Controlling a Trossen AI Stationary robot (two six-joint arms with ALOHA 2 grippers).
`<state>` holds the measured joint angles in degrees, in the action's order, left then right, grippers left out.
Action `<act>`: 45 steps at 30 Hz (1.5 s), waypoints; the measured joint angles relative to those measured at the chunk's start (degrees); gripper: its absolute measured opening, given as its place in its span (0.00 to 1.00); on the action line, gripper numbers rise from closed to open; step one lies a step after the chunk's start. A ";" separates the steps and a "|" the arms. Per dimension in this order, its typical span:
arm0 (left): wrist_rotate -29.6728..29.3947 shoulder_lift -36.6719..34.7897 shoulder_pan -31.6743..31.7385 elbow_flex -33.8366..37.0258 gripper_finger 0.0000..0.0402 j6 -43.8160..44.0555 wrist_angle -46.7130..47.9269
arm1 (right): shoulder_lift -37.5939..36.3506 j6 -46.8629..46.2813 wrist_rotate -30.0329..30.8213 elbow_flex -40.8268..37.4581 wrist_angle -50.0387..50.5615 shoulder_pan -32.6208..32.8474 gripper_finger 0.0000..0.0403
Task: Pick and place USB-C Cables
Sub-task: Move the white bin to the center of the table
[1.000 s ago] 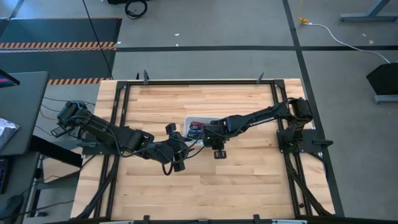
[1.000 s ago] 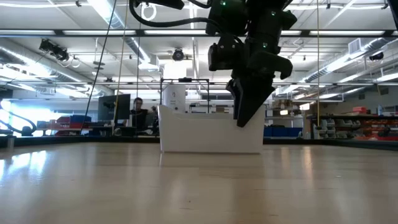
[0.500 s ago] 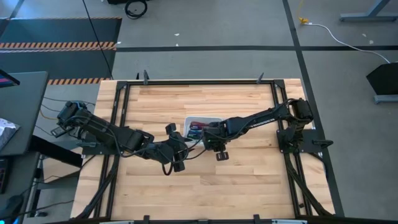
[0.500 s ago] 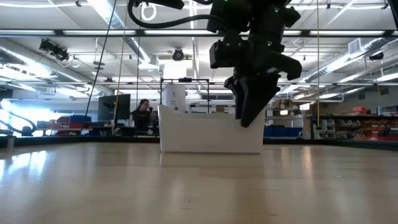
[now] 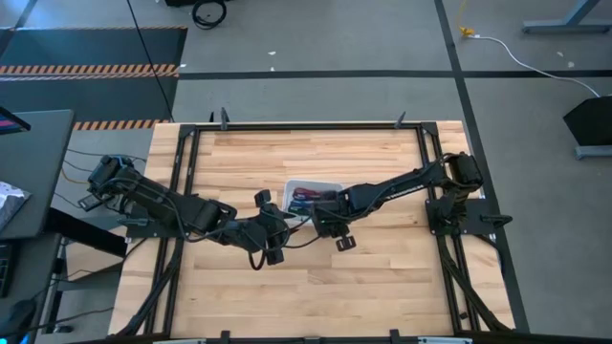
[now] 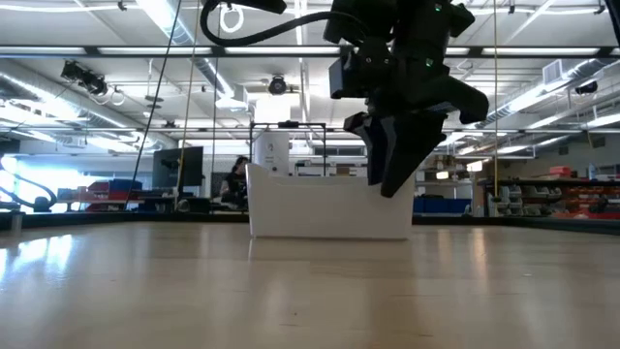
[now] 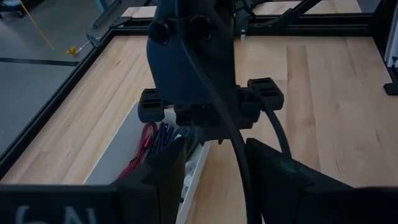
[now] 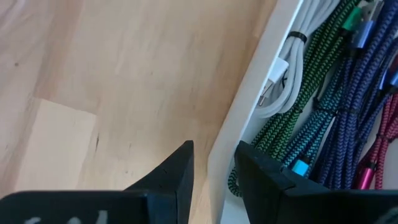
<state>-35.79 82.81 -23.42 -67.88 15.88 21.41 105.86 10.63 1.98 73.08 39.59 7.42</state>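
Observation:
The white tray [image 5: 289,191] sits flat on the table's middle and holds the USB-C cables [image 5: 302,197]. The right wrist view shows them lying inside it: white [image 8: 292,62], green [image 8: 292,124], teal [image 8: 326,130], purple [image 8: 367,81] and dark red [image 8: 380,155]. My right gripper [image 5: 323,220] straddles the tray's near wall [image 8: 249,81], one finger outside it and one on the inner side, fingers pointing down, a narrow gap between the tips, nothing held. In the low view it [image 6: 392,184] stands partly in front of the tray [image 6: 310,208]. My left gripper [image 5: 282,229] waits, open and empty, left of the right gripper.
Bare wood lies all around the tray [image 7: 118,162]. The two arms come close together near the table's middle. Black frame rails [image 5: 182,191] run along the table's left and right sides. A person [image 6: 237,179] sits far off in the room behind.
My right gripper has drawn back toward the table's near edge and slightly right. It uncovers more of the tray. The tray and the left arm have kept still.

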 joint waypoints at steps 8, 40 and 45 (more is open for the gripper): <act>0.00 0.01 0.00 0.00 0.43 0.00 0.00 | 0.00 2.52 0.02 0.00 0.03 0.63 0.30; 0.24 0.02 0.02 0.02 0.43 0.00 0.04 | -0.02 15.30 6.14 0.04 2.64 3.31 0.22; 0.22 0.02 0.02 0.02 0.43 0.00 0.04 | -0.02 16.40 6.14 0.04 2.71 3.65 0.17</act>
<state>-35.57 82.83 -23.40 -67.85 15.88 21.45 105.84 27.03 8.12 73.12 42.30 11.07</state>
